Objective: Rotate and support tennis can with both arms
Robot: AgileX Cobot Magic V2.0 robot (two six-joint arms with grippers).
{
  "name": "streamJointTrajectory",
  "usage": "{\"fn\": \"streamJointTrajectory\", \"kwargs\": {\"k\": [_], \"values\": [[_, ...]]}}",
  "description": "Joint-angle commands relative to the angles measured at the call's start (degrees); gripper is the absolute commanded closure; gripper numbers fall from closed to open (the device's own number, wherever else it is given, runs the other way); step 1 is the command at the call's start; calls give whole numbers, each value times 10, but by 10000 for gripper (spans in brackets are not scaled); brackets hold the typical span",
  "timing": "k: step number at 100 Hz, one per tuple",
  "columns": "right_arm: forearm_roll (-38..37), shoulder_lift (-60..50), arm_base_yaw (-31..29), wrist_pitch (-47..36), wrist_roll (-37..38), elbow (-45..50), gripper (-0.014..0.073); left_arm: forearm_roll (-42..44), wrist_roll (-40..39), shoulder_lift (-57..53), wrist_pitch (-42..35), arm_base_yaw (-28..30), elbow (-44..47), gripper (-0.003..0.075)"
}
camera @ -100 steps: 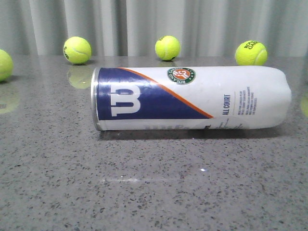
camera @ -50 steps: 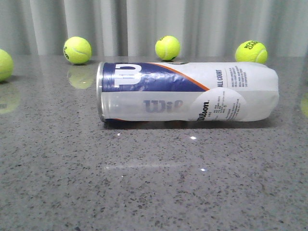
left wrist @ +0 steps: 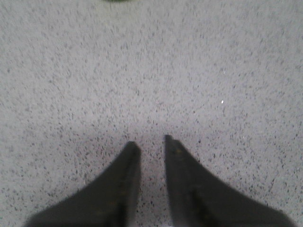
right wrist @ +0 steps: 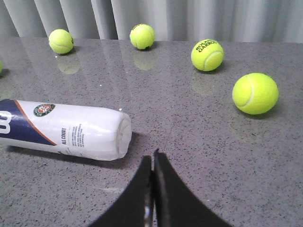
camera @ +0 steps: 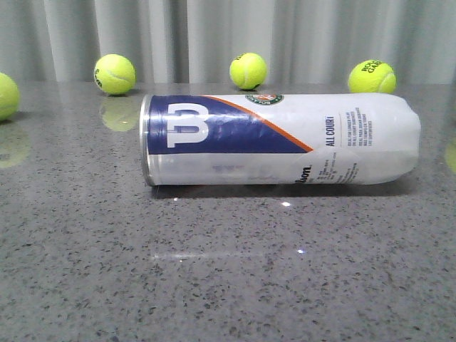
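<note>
The tennis can [camera: 285, 139] lies on its side on the grey speckled table [camera: 228, 271], silver rim to the left, navy band with the white W facing front. No gripper shows in the front view. In the right wrist view the can's white closed end [right wrist: 71, 130] lies a short way from my right gripper [right wrist: 152, 156], whose fingers are pressed together and empty. My left gripper [left wrist: 150, 142] hovers over bare table with a narrow gap between its fingers, holding nothing. The can does not show in the left wrist view.
Yellow-green tennis balls sit along the table's back by the grey curtain: one at the left [camera: 114, 74], one in the middle [camera: 248, 70], one at the right [camera: 371, 78], one at the far left edge [camera: 6, 95]. Another ball [right wrist: 255, 93] lies in the right wrist view.
The can rolled away about its long axis, showing the grey Wilson lettering, then rolled partly back toward the front. The W band now faces front again.
</note>
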Motion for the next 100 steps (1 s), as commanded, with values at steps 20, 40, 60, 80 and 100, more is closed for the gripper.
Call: {"fn": "streamJointTrajectory", "kwargs": {"k": [20, 40, 60, 80, 100], "values": [[-15, 6, -3, -47, -2, -12, 650, -22, -2, 64, 33, 1, -47, 202], [-15, 6, -3, -47, -2, -12, 650, -116, 17, 98, 53, 1, -64, 209], [-15, 6, -3, -47, -2, -12, 650, -337, 123, 133, 97, 1, -70, 209], [-15, 6, -3, -47, -2, -12, 650, -495, 199, 169, 135, 1, -69, 209], [-15, 6, -3, -47, -2, -12, 650, -595, 253, 214, 183, 1, -69, 209]]}}
